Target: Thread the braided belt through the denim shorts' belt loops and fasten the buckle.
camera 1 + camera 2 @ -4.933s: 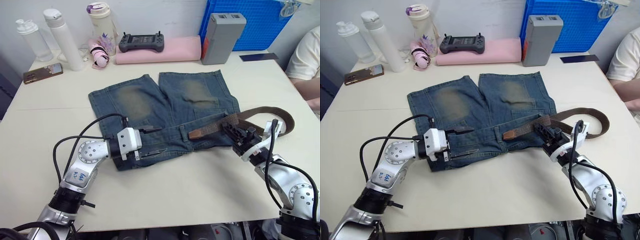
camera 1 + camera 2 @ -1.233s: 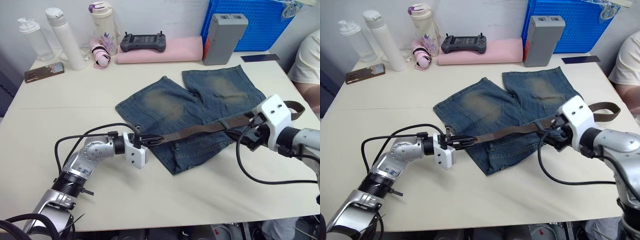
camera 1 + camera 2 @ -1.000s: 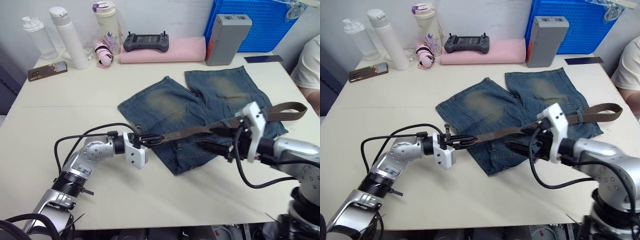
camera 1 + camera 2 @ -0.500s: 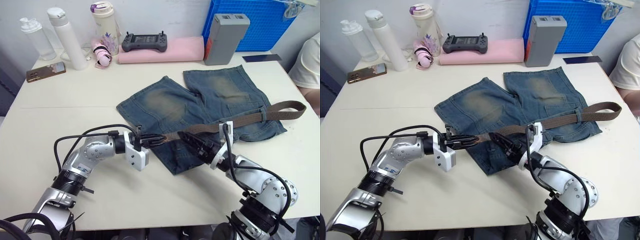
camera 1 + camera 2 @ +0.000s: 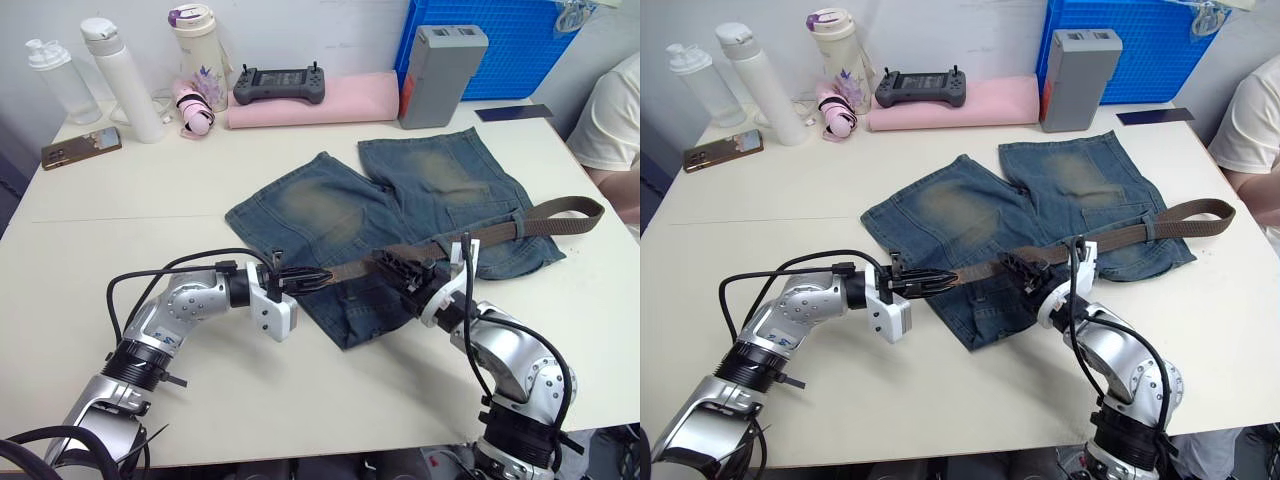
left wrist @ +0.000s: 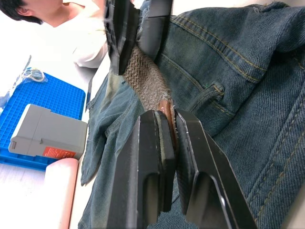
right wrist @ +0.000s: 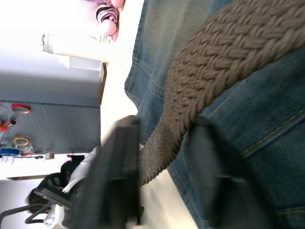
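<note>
Threading is under way. The belt lies across the waistband of the shorts — its tip pinched in the left gripper at the waistband's left end. The right gripper straddles the strap mid-span, its fingers apart around it. Next, judging from this, the tip must be steered into a loop.

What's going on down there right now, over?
Left end effector shut on braided belt tip. Right end effector straddling belt mid-strap over denim shorts. Nothing in the way.
</note>
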Controlling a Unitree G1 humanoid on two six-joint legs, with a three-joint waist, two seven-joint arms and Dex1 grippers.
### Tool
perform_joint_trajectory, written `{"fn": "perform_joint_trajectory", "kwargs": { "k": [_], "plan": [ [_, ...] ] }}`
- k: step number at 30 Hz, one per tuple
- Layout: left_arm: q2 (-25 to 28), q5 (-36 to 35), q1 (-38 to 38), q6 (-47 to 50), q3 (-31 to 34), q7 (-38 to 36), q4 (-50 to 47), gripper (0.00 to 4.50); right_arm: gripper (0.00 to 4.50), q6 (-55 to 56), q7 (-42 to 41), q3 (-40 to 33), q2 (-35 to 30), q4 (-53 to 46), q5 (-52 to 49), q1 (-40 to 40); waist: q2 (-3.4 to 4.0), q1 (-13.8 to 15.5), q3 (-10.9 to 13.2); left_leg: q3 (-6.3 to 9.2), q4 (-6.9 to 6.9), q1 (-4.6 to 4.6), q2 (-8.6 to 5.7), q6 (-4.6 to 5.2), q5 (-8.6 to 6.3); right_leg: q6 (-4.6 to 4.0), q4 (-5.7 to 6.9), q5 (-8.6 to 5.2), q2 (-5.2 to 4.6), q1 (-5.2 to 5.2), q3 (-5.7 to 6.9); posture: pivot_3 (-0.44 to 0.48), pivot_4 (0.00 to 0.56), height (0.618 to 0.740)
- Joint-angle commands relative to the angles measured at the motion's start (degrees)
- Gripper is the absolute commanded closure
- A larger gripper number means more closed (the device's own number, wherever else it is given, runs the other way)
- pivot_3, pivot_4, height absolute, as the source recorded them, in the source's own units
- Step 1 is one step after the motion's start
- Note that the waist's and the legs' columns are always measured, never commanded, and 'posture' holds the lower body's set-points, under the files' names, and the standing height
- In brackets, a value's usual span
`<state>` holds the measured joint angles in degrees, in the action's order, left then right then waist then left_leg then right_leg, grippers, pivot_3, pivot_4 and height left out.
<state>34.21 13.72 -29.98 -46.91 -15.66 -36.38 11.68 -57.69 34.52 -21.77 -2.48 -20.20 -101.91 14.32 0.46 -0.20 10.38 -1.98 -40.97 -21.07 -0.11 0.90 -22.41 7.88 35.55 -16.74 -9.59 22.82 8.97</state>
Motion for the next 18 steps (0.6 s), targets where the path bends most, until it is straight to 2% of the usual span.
{"fn": "perform_joint_trajectory", "kwargs": {
  "k": [1,5,7,8,13,18],
  "plan": [
    [0.00,-1.28,-0.28,-0.68,0.39,0.20,-2.66,4.50,4.47,4.72,-0.75,2.78,-2.51,-1.84,-2.87,-0.76,0.00,0.04,0.00,0.00,0.00,0.00,0.00,0.00,0.00,0.00,0.00,0.00,0.00,0.00,0.00,0.000,0.150,0.705],
    [-0.23,-3.99,0.28,0.73,0.24,-0.87,-3.33,4.50,4.47,8.73,-1.97,5.04,-4.87,-2.06,-3.67,-1.48,0.00,0.06,0.00,0.01,0.00,-0.01,0.01,0.01,0.00,0.00,-0.01,0.00,-0.01,0.00,0.01,0.000,0.150,0.705],
    [-0.50,-9.46,1.44,4.23,0.30,-3.03,-4.80,3.61,4.50,10.29,-3.53,5.18,-6.33,-1.93,-2.36,-1.67,0.00,0.04,0.00,0.00,-0.01,-0.01,0.02,0.01,0.00,0.00,-0.02,0.00,-0.01,0.00,0.00,0.000,0.150,0.705],
    [-0.61,-12.27,2.18,6.92,0.27,-4.40,-5.72,3.38,4.50,10.99,-4.28,5.08,-7.10,-1.75,-1.95,-1.80,0.00,0.08,0.00,0.01,-0.01,-0.01,0.03,0.01,0.00,0.00,-0.02,0.00,-0.01,0.00,0.00,0.000,0.150,0.705],
    [0.24,-26.28,8.55,26.05,0.97,-12.02,-13.45,1.14,4.50,12.00,-10.78,3.38,-14.13,-0.91,0.81,-3.94,0.01,0.10,0.01,0.02,-0.02,-0.02,0.04,0.03,-0.02,0.00,-0.03,0.00,-0.06,0.00,0.00,0.000,0.150,0.705],
    [0.94,-29.61,12.33,33.77,3.36,-13.19,-17.82,1.14,4.50,11.97,-15.09,2.65,-19.19,0.98,2.78,-6.35,0.01,0.22,0.01,0.01,-0.05,-0.04,0.04,0.04,-0.02,0.00,-0.08,0.00,-0.06,-0.01,-0.04,0.000,0.150,0.705]
  ]
}}
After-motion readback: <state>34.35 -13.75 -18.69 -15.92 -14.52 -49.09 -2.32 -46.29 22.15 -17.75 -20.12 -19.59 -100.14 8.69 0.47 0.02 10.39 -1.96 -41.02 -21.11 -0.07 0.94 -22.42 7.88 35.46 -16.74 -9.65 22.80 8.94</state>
